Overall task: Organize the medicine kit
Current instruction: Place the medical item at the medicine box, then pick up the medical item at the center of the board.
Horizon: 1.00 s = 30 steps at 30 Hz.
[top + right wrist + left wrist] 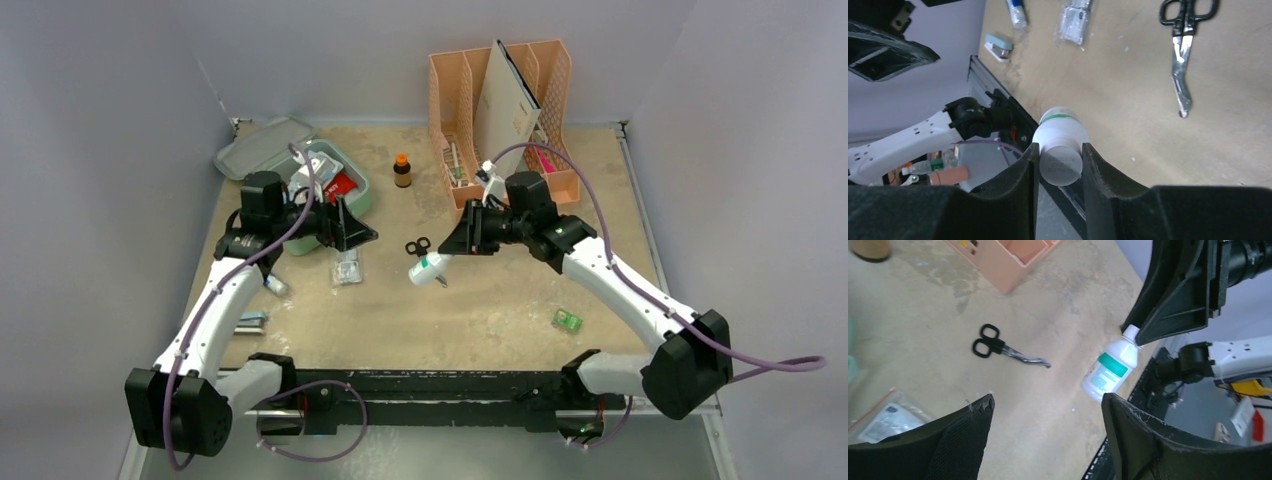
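The mint-green medicine kit lies open at the back left, lid flipped back, with packets and a red item inside. My left gripper hovers just right of the kit, open and empty. My right gripper is shut on the cap of a white bottle with a green label, holding it tilted above the table's middle. In the right wrist view the pads clamp the round cap. The left wrist view shows the same bottle hanging from the other gripper.
Black scissors lie between the grippers. A clear packet, a tube and a small blue-grey item lie at the left. A brown bottle with an orange cap and a peach organizer stand at the back. A small green box lies front right.
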{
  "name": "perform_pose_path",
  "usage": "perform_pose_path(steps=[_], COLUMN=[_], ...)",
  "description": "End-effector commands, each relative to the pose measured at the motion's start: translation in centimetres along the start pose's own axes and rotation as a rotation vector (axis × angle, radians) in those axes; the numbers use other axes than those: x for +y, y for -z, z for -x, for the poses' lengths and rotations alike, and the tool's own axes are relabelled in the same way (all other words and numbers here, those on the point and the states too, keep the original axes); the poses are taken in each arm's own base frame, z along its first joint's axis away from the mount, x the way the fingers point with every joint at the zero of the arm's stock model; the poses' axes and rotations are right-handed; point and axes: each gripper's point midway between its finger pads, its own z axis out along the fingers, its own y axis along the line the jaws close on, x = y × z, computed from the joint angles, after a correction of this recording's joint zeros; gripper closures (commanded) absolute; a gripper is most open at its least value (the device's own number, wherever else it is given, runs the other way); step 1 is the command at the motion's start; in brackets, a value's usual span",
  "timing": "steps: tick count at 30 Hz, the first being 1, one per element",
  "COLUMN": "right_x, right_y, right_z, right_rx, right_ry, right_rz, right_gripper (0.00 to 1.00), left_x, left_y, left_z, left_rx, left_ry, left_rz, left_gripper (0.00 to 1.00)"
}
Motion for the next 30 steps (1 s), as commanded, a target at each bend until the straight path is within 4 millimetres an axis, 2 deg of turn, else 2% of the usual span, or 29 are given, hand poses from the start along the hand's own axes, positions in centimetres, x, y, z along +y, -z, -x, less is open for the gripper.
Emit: perform_pose_path(steps=[1,4,9,17,20,30], right_x=[5.2,6.5,7.1,8.1,8.1,9.2], right_y=[0.6,0.4,-0.1,-0.3,-0.5,-0.3], right_z=[2.2,2.4,2.7,2.4,2.5,3.3], right_rx=[-0.048,-0.049,-0.046,-0.030,-0.030,-0.064], right_ry=[0.033,0.025,0.018,0.014,0.017,0.040], right_rz=[0.181,0.248,0.270,0.300,0.297,0.329], right_gripper=[0.80,0.80,0.81,0.82,0.82,0.82], left_x=[-3.7,-5.0,-6.9,-6.9,-8.3,-9.9], left_y=[-0.5,-0.8,-1.6,-2.8,-3.0,-5.0], left_z=[0.7,-0.1,-1.3,-1.7,-1.7,-3.7], left_rx=[0.031,0.064,0.119,0.182,0.213,0.302], left_ry=[-0.020,-0.023,-0.041,-0.059,-0.070,-0.097], left_rz=[-0.173,-0.246,-0.313,-0.320,-0.411,-0.482], left_gripper=[0.23,0.23,0.23,0.25,0.28,0.32])
